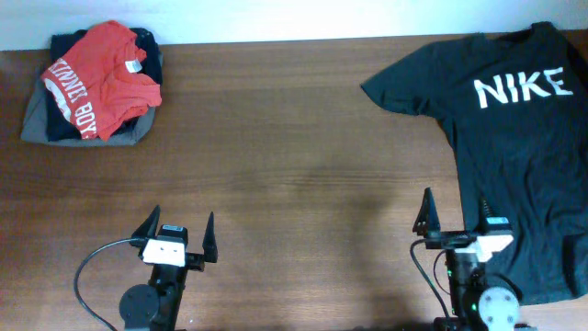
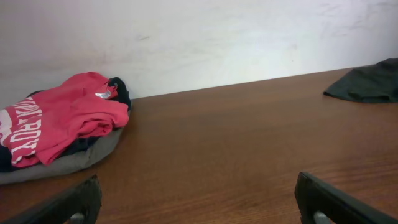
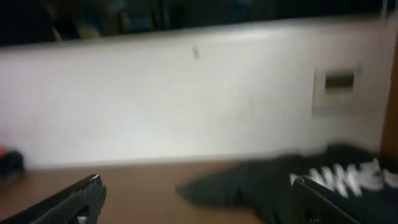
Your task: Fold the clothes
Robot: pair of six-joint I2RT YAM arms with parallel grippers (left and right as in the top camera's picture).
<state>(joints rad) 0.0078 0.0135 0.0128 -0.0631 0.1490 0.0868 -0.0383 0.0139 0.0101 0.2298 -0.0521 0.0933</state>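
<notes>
— At right on the desk (image 1: 303, 184), the tee (image 1: 514, 156) lies spread flat, NIKE lettering up.
— And the pincers?
— Right pincer (image 1: 455, 207) gapes wide at its near edge. Left pincer (image 1: 182, 221) gapes too, well apart. Red pile (image 1: 96, 83) sits far left.

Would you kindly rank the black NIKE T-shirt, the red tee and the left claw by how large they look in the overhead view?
1. Black NIKE T-shirt, spread flat and partly cut off by the frame edge.
2. Red tee, bunched on a pile.
3. Left claw, open, clearly the smallest.
</notes>
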